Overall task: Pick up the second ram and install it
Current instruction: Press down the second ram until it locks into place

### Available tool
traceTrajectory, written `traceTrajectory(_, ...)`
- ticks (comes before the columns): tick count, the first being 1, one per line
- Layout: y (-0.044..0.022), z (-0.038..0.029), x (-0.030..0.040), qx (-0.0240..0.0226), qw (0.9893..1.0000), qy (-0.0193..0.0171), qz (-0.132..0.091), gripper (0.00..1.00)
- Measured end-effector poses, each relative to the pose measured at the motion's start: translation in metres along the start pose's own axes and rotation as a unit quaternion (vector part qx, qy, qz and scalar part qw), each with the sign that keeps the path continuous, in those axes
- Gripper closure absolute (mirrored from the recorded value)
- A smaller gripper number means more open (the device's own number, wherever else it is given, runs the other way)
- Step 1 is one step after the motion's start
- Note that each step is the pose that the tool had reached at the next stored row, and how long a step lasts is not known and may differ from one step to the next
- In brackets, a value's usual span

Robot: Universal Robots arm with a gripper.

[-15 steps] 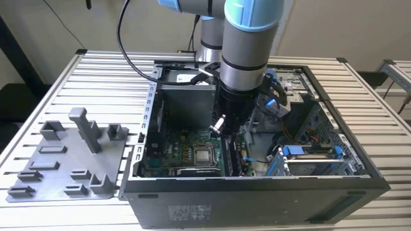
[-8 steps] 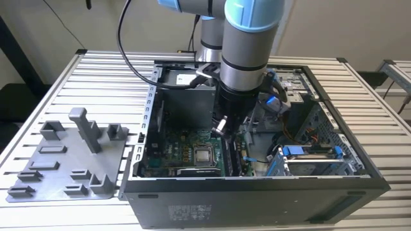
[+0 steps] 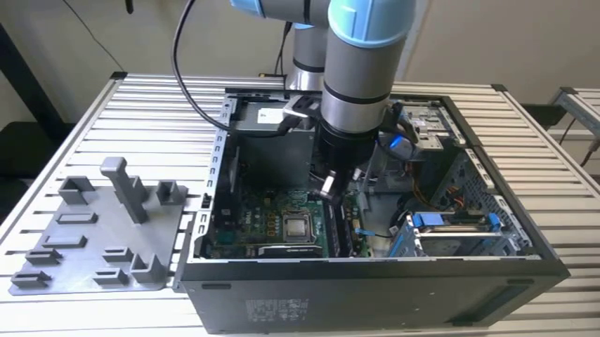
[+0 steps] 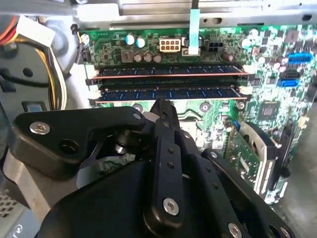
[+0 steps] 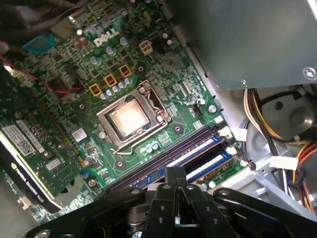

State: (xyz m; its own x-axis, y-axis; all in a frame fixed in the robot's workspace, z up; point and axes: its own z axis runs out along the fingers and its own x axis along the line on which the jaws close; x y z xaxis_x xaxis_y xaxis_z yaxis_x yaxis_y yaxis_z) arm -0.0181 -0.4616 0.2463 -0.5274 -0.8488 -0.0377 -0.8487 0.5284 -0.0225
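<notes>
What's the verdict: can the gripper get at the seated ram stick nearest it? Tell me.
Probably yes: the gripper hangs just beside that ram stick, with nothing between them.

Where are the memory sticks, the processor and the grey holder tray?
Memory sticks [image 4: 168,82]: second wrist view, upper stick's edge.
Processor [image 5: 128,115]: first wrist view, middle of its metal lid.
Grey holder tray [image 3: 80,246]: exterior view, bare base.

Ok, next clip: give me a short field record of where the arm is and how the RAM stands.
gripper: inside the open PC case, low over the motherboard
fingers: shut, nothing visible between them
RAM slots: two sticks lying side by side in the second wrist view
CPU socket: uncovered, beside the slots
holder tray: outside the case, at the exterior view's left
</notes>
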Motion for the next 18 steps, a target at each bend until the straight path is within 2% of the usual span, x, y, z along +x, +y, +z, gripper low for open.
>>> traceTrajectory(4,0.0,0.0,0.0,-0.0013,0.9994,-0.0008,-0.036,0.89)
traceTrajectory(7,0.0,0.0001,0.0,-0.0024,0.998,-0.0014,-0.063,0.89)
traceTrajectory(9,0.0,0.0001,0.0,-0.003,0.9967,-0.0018,-0.081,0.89)
traceTrajectory(11,0.0,0.0001,0.0,-0.0037,0.9951,-0.0022,-0.099,0.89)
traceTrajectory(14,0.0,0.0001,0.0,-0.0046,0.9921,-0.0029,-0.126,0.89)
traceTrajectory(18,0.0,0.0002,0.0,-0.0058,0.987,-0.0037,-0.161,0.89)
